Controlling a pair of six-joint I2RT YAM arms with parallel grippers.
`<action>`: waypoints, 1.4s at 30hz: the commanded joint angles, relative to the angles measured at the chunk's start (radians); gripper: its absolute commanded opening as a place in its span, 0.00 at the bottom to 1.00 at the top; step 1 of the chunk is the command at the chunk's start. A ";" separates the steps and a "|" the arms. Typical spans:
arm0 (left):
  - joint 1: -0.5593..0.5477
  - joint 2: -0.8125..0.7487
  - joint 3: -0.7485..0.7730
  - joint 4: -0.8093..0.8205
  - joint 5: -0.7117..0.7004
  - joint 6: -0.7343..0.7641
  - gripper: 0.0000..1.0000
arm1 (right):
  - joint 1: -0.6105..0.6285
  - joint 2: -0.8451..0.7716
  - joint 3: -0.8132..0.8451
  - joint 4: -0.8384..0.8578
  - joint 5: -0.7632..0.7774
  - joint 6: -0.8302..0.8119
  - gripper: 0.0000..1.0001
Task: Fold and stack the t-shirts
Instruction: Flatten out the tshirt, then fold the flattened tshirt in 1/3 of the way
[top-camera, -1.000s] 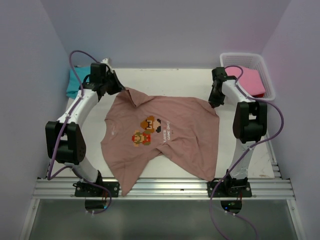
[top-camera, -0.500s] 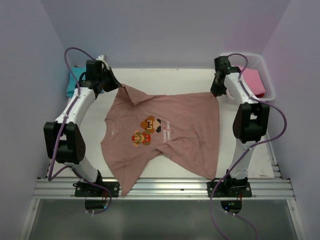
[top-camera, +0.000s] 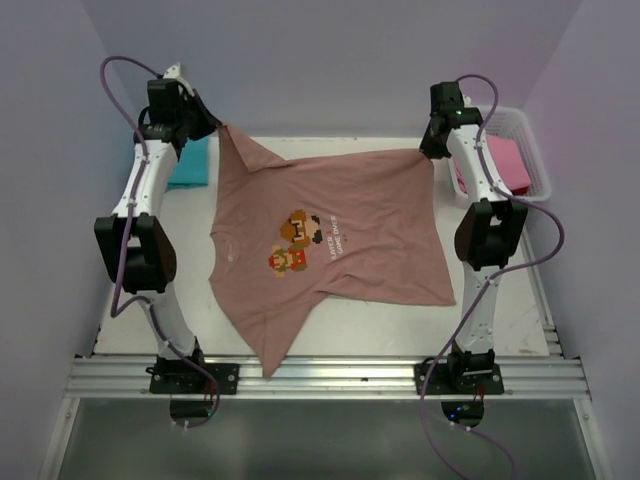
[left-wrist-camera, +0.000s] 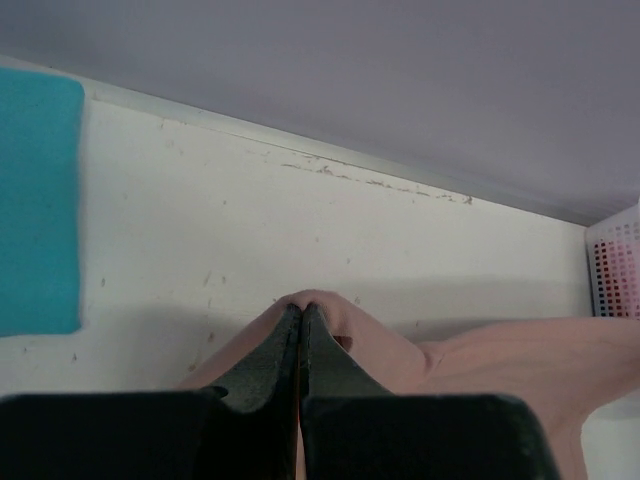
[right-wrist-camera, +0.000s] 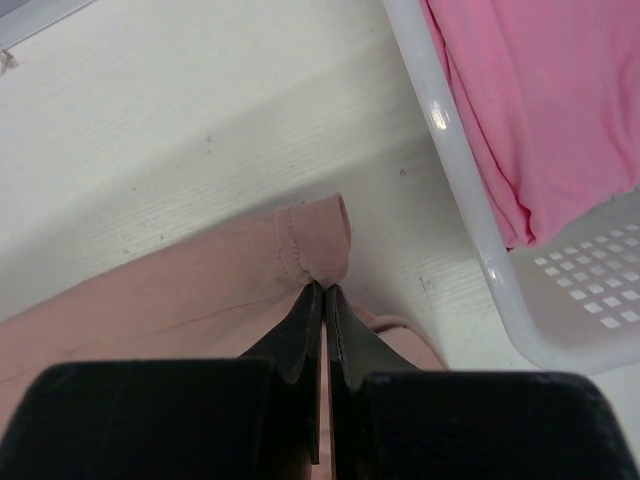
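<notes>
The salmon-brown t-shirt (top-camera: 330, 240) with a pixel-character print hangs stretched between both arms above the table, its lower part trailing toward the near edge. My left gripper (top-camera: 215, 127) is shut on its far left corner (left-wrist-camera: 330, 320). At the far right my right gripper (top-camera: 428, 152) is shut on the hemmed corner (right-wrist-camera: 315, 245). A folded teal t-shirt (top-camera: 190, 160) lies flat at the far left (left-wrist-camera: 38, 200). The pink t-shirt (top-camera: 505, 162) lies in the basket (right-wrist-camera: 530, 110).
A white perforated basket (top-camera: 535, 150) stands at the far right corner, its rim (right-wrist-camera: 470, 230) close beside my right fingers. The white table (top-camera: 520, 310) ends at a metal rail along the near edge. Lilac walls close in the sides and back.
Both arms have risen and moved toward the back wall, lifting and stretching the salmon-brown shirt's far edge. The right jaws finished closing on the hem.
</notes>
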 joint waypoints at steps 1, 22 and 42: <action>0.010 0.086 0.088 0.034 0.044 0.014 0.00 | -0.007 0.060 0.066 -0.017 -0.012 -0.006 0.00; 0.012 0.071 -0.195 0.210 0.104 0.000 0.00 | -0.010 0.000 -0.242 0.203 0.000 -0.033 0.00; 0.010 -0.460 -0.728 0.146 0.010 0.024 0.00 | -0.009 -0.179 -0.627 0.292 0.025 -0.052 0.00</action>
